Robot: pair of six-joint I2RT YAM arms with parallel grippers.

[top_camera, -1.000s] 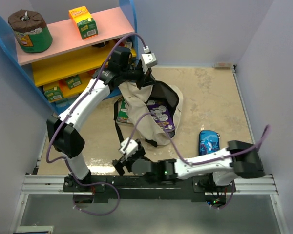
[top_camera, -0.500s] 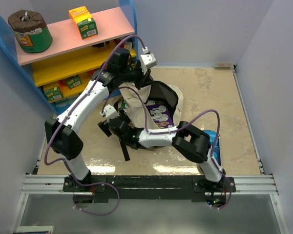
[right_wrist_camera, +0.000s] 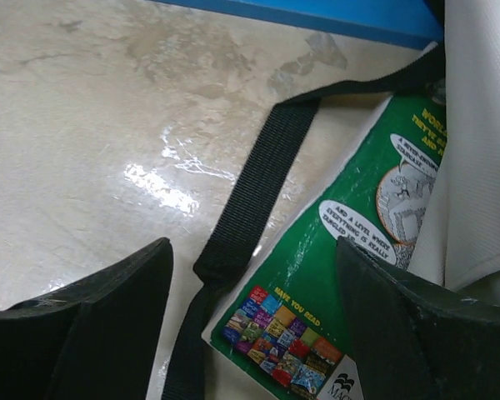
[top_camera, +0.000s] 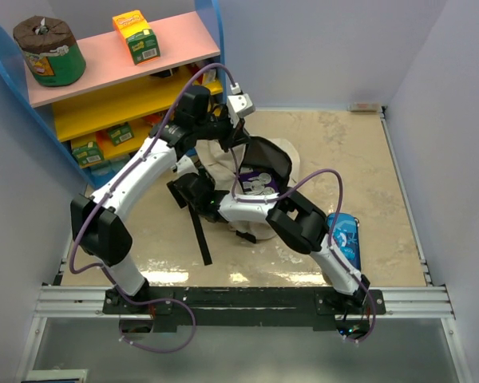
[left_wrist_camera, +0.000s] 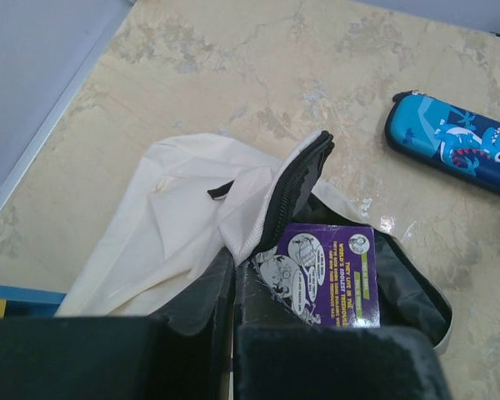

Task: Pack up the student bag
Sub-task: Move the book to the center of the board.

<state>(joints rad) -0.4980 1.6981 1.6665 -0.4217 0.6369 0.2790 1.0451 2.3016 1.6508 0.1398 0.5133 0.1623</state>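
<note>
The bag (top_camera: 286, 153) (left_wrist_camera: 175, 225) sits in the middle of the top view, on the table (top_camera: 359, 159). It is floppy, and its mouth is open. Its dark inside shows, and a purple book (top_camera: 255, 185) (left_wrist_camera: 325, 275) lies in it. A black strap (top_camera: 199, 231) (right_wrist_camera: 250, 192) trails from the bag toward the bottom of the frame.

The left gripper (top_camera: 226, 134) (left_wrist_camera: 233, 312) is at the top edge of the bag. Its fingers are pressed tight together and pinch the bag's rim, holding it up. The left arm (top_camera: 136, 179) rises from the lower left, bends at the elbow and leans up and to the right to reach the bag.

The right gripper (top_camera: 184, 187) (right_wrist_camera: 252, 258) is just left of the bag, low over the table. Its two fingers are spread wide and hold nothing. Between them, in the wrist view, are the strap and a green book (right_wrist_camera: 317, 292) that lies partly under the bag's cloth. The right arm (top_camera: 303, 223) comes up from the lower right, bends sharply, then stretches left across the front of the bag.

A blue pencil case (top_camera: 345, 239) (left_wrist_camera: 454, 150) lies on the table, right of the bag and apart from it. A shelf (top_camera: 120, 48) stands in the upper left.
</note>
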